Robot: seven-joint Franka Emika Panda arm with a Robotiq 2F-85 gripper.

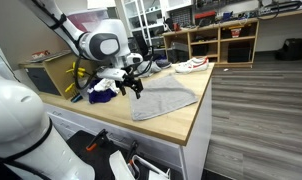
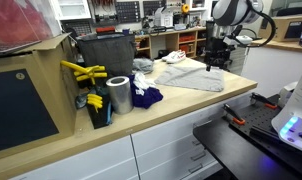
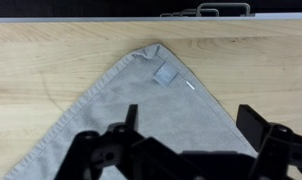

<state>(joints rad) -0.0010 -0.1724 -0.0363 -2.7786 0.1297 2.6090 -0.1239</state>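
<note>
While gripper (image 1: 134, 89) hangs spread wide over towel (image 1: 166, 101), only wrist view shows tag (image 3: 164, 74)

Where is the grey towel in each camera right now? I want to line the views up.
Exterior view: the grey towel lies mid-picture on the wooden counter, just right of the gripper.
Exterior view: the towel lies right of centre, toward the counter's far end, under the gripper.
Wrist view: the towel fills the lower middle, one corner pointing up.
Shared landmark: the open gripper over the towel.
</note>
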